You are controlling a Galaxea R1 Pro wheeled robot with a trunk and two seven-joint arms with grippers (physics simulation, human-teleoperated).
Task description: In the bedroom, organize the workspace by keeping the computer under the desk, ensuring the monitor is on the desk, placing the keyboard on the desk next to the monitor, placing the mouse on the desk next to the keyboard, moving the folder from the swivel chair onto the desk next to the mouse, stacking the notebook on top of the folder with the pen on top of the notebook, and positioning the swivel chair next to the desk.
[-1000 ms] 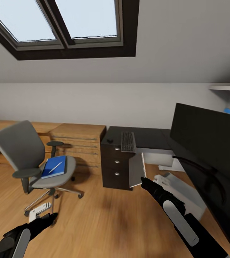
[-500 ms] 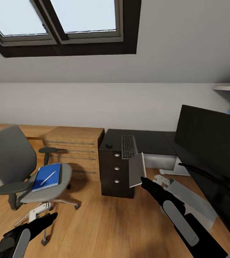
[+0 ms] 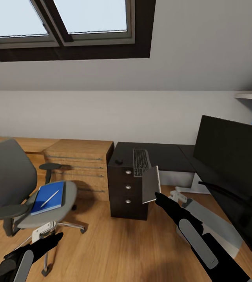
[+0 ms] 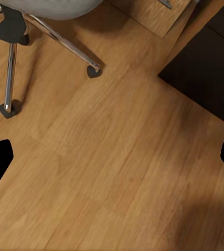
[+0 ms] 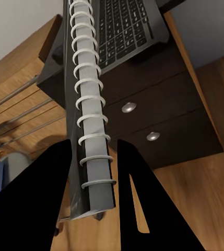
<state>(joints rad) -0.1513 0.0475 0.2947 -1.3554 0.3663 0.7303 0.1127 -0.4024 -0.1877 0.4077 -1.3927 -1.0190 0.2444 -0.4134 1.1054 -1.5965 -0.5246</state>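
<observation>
Ceiling: sloped, pale grey, with a dark-framed skylight (image 3: 69,29) showing bright sky.
Wall: plain white-grey.
Floor: warm wooden planks (image 3: 114,246).
Furniture: light wooden drawer chest (image 3: 80,164) against the wall; white shelf (image 3: 251,95) at the far right.

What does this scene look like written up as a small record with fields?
room: bedroom with wooden floor and skylight
right gripper: shut on the notebook, held edge-up
left gripper: open, holding nothing, above the floor
folder: on the swivel chair seat
pen: lying on the folder
keyboard: on the desk, above the drawers
mouse: on the desk, left of the keyboard
monitor: on the desk, at right
</observation>
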